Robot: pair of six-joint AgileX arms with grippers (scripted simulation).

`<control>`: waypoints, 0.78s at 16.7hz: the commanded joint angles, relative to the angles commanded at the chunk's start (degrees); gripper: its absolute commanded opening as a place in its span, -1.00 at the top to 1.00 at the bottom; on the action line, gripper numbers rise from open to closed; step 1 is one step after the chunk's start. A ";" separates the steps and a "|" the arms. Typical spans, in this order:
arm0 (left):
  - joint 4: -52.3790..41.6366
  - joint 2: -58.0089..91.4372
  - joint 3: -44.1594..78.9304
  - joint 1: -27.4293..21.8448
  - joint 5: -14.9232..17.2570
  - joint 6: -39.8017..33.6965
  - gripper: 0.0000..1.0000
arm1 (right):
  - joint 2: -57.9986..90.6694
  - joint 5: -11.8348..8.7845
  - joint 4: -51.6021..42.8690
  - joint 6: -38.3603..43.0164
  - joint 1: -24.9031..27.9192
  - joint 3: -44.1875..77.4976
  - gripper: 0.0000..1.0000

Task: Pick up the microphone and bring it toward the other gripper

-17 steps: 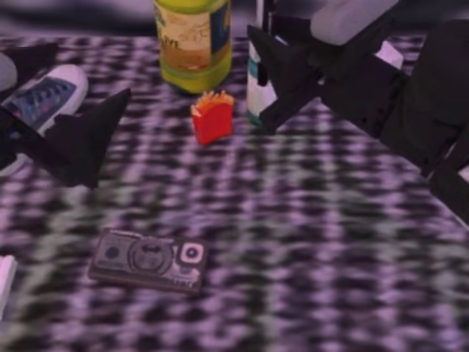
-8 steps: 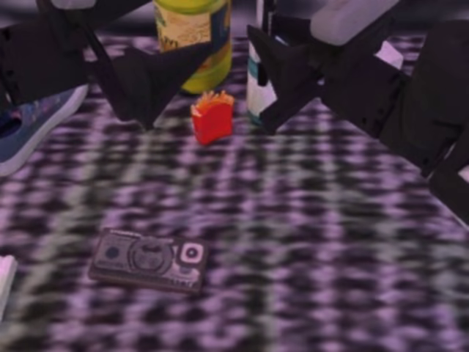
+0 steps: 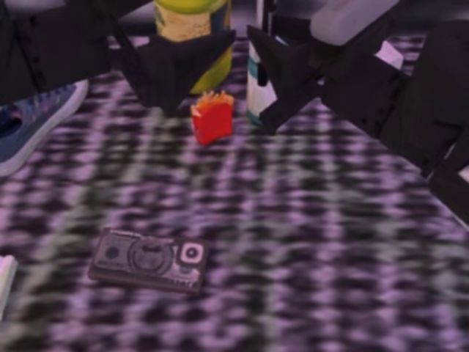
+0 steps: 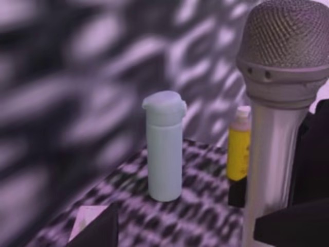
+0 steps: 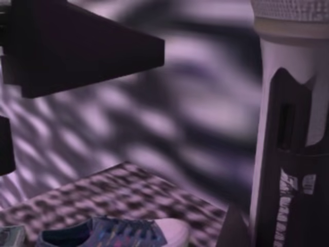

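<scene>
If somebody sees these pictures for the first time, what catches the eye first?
The microphone looms in the left wrist view, grey mesh head upright. From above, the left gripper and right gripper face each other near a red fries carton; a flat stack of banknotes lies alone lower left.

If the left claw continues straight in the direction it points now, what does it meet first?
Probably the microphone held upright in the right claw. The left claw points rightward toward it, though depth is unclear.

Upright grey-headed microphone [image 4: 275, 103] near the left pincer [image 3: 176, 66].
</scene>
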 joint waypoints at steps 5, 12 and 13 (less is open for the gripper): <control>2.96 10.32 7.85 -7.17 -6.97 -0.61 -1.00 | 0.00 0.00 0.00 0.00 0.00 0.00 1.00; 4.05 14.16 10.76 -9.92 -9.67 -0.80 -1.00 | 0.00 0.00 0.00 0.00 0.00 0.00 1.00; 4.05 14.16 10.76 -9.92 -9.67 -0.80 -0.85 | 0.00 0.00 0.00 0.00 0.00 0.00 1.00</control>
